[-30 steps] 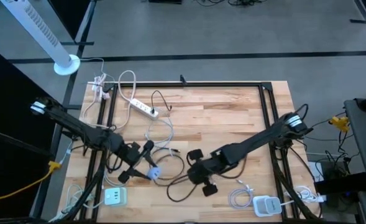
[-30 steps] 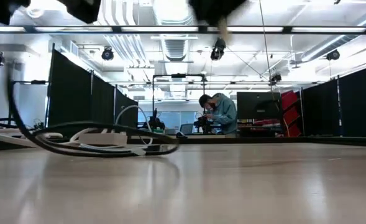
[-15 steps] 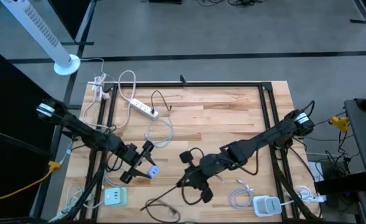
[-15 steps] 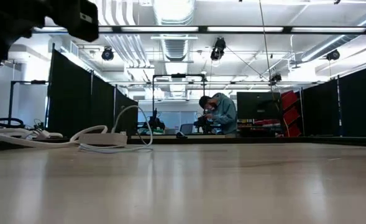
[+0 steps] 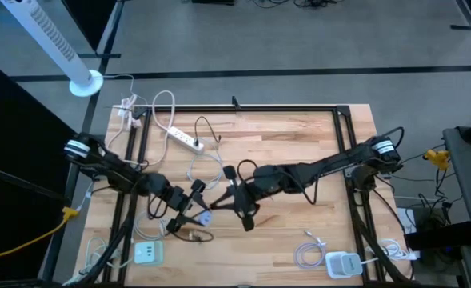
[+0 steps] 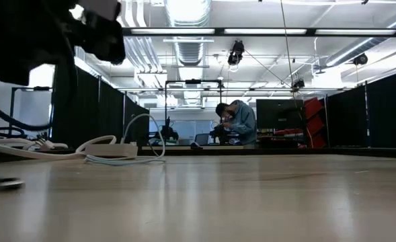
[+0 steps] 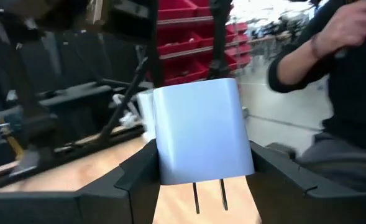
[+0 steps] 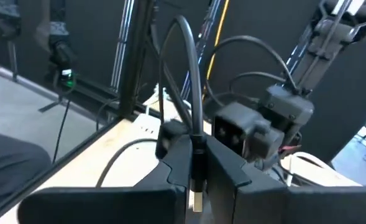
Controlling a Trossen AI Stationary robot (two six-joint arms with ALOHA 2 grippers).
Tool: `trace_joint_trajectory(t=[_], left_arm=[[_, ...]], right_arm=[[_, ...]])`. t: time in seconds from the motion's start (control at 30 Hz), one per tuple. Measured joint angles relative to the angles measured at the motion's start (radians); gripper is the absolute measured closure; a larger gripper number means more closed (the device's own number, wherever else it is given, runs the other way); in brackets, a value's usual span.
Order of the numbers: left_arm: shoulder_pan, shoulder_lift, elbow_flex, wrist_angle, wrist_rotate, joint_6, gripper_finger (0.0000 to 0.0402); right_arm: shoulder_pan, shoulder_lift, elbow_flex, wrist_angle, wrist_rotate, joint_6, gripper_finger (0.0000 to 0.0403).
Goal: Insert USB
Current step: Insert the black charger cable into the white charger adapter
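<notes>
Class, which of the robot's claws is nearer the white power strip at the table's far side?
Right. The right claw, gripping a black cable, sits just before the power strip; the left claw, holding a blue charger, is farther back.

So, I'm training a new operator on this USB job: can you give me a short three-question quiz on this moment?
1. True or false: the left gripper holds a pale blue charger.
2. What does the right gripper grip?
A. a white power strip
B. a black cable
C. nothing
3. Fill in: the charger's two prongs point toward the ____.

Key:
1. true
2. B: the black cable loops up from the shut fingers, its plug end between them.
3. table
</notes>
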Motion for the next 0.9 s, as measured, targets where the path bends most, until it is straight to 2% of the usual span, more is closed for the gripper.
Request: trace_joint_trajectory(t=[0.2,0.37,0.6,0.73,0.9], left_arm=[[0.073,0.015,0.000,-0.002,0.001,0.109,0.0204],[0.107,0.005,-0.024,0.009,0.153,0.202,0.0204],[0.147,0.001,-0.075,0.091,0.212,0.205,0.0204],[0.149,0.001,-0.075,0.095,0.208,0.189,0.0204],[0.153,0.001,-0.059,0.095,0.129,0.144,0.0204]], right_arm=[[-0.034,-0.015,-0.016,0.021,0.010,0.001,0.0385],[-0.031,-0.026,-0.018,0.013,0.034,-0.064,0.0385],[-0.053,-0.037,-0.018,0.010,0.031,-0.077,0.0385],[-0.069,-0.037,-0.025,0.016,0.027,-0.054,0.0385],[-0.089,-0.036,-0.029,0.030,0.038,0.010,0.0385]])
